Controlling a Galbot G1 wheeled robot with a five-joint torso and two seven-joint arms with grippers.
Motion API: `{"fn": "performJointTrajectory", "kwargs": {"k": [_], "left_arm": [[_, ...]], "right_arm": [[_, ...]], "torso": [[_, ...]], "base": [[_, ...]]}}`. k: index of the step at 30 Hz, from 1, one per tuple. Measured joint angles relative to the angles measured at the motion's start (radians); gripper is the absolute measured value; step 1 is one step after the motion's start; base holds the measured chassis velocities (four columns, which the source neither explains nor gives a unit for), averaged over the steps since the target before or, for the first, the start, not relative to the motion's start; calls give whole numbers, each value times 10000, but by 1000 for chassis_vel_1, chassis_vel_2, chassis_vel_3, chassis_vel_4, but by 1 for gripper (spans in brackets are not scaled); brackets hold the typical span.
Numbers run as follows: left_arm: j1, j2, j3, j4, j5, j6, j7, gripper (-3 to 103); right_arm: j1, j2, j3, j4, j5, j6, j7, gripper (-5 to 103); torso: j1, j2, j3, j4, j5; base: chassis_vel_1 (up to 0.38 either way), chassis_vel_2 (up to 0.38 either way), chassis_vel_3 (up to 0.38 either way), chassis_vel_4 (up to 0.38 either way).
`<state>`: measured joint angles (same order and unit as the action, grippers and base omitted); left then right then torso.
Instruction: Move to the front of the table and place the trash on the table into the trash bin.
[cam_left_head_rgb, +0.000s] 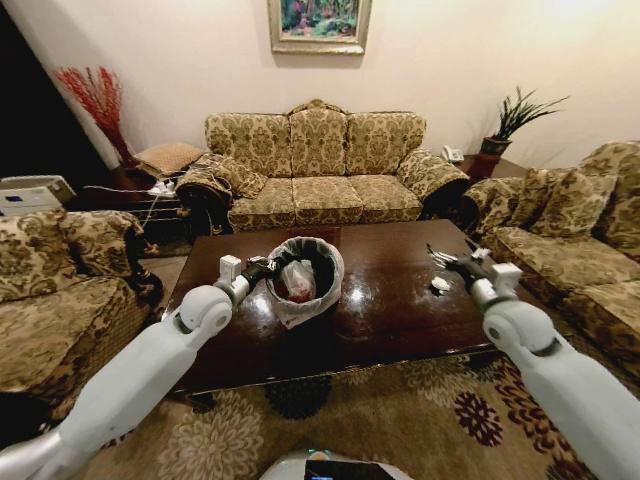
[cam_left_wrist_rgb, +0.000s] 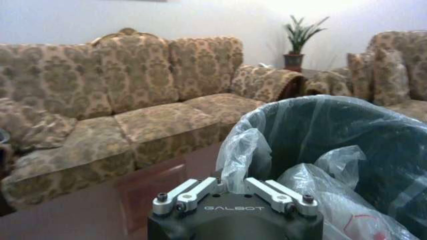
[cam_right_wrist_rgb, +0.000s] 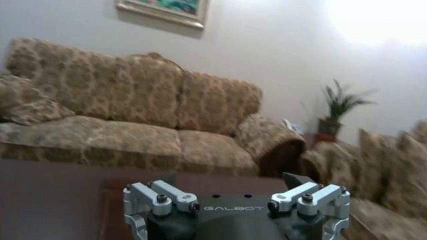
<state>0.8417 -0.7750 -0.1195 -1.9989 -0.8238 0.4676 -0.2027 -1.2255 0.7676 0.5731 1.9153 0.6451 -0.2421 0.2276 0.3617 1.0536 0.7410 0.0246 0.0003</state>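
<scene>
The trash bin (cam_left_head_rgb: 305, 278) stands mid-table (cam_left_head_rgb: 400, 310), bagged trash (cam_left_head_rgb: 298, 280) inside. Left claw (cam_left_head_rgb: 268, 266) is clenched on the liner rim; keep that hold steady. Right claw (cam_left_head_rgb: 447, 259) hovers released near the right edge; lower it onto the white paper wad (cam_left_head_rgb: 440, 285) just beneath.

The table (cam_left_head_rgb: 400, 300) is dark wood with a glossy, mirror-smooth top that throws back the light, and on it the trash bin (cam_left_head_rgb: 325, 262) wears a thin, crinkled, translucent plastic liner (cam_left_wrist_rgb: 248, 150) with a faint sheen. A small white paper wad (cam_left_head_rgb: 440, 285) looks matt and crumpled. The sofa (cam_left_head_rgb: 320, 165) is matt patterned woven cloth, the carpet (cam_left_head_rgb: 400, 420) a soft floral pile, and the robot's arm shells (cam_left_head_rgb: 130, 385) are smooth white plastic with bare metal linkage bars (cam_left_wrist_rgb: 187, 192) at the wrist.
</scene>
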Motion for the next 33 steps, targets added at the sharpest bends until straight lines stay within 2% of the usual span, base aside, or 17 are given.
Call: {"fn": "performJointTrajectory", "kwargs": {"k": [2,6,9,11,23,31,33], "left_arm": [[-2,-9,22,3,-5,-17,-3,3],[46,15,-8,-24,-48,-140,-109,3],[113,55,-60,-57,-52,-169,-121,3],[179,114,-124,-110,-50,-182,-137,3],[561,275,-337,-658,-51,-187,-281,3],[1055,314,-715,-1025,-13,-188,-335,3],[1430,358,-1075,-1247,22,-227,-330,3]], "right_arm": [[-355,480,235,2,-257,40,-21,100],[-698,997,460,16,-495,-34,-74,100],[-846,1163,548,25,-636,-27,-185,100],[-966,1278,634,96,-732,7,-313,100],[-1199,1507,630,496,-911,49,-443,100],[-1266,1707,426,552,-1060,179,-568,100],[-1241,1756,189,575,-1076,201,-463,100]], "torso": [[0,0,0,0,-4],[1,0,0,-5,-3],[0,0,0,-4,-2],[0,0,0,5,-3],[0,0,0,3,-3],[2,0,1,2,-1],[2,0,1,1,-9]], "base": [[-66,-80,-69,-69],[-72,-70,-60,-54],[-40,-32,-28,-30],[0,0,0,0],[-77,-77,77,83],[-242,-227,241,230],[-320,-301,301,303]]}}
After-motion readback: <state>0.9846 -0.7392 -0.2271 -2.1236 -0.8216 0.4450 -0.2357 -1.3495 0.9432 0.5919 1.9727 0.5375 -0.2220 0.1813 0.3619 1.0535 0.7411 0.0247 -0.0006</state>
